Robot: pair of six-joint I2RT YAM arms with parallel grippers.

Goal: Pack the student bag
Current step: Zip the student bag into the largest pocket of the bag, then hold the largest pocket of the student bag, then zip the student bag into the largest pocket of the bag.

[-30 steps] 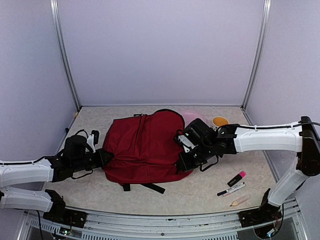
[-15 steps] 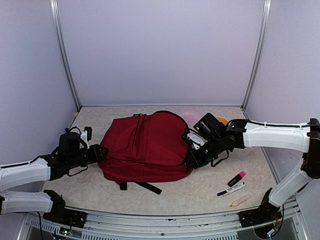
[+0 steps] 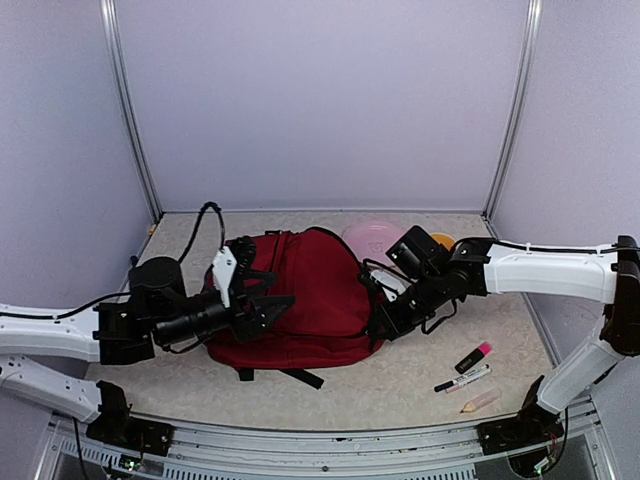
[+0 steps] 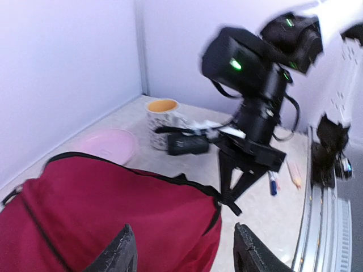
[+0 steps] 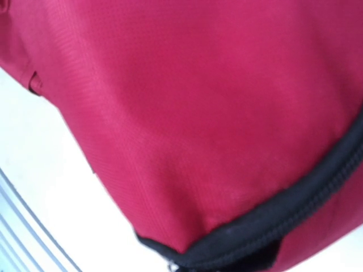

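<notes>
Right gripper [image 3: 384, 320] clenched at the bag's [image 3: 310, 290] right zip edge, apparently pinching the trim. Left gripper [image 4: 184, 232] released, fingers spread, nothing between, hovering over the bag's left half. Bag lies flat mid-bench [image 3: 400, 385], looks zipped. Step: opening it. Next: left takes zip pull or flap while right anchors. Pens [image 3: 462, 378] loose, front right.

You have the dark red fabric backpack [image 3: 310, 290] centred on the speckled table [image 3: 400, 392], the round pink plastic plate [image 3: 372, 238] just behind it, the white patterned mug [image 3: 441, 241] right of that, and the pink-capped highlighter [image 3: 474, 356] front-right.
</notes>
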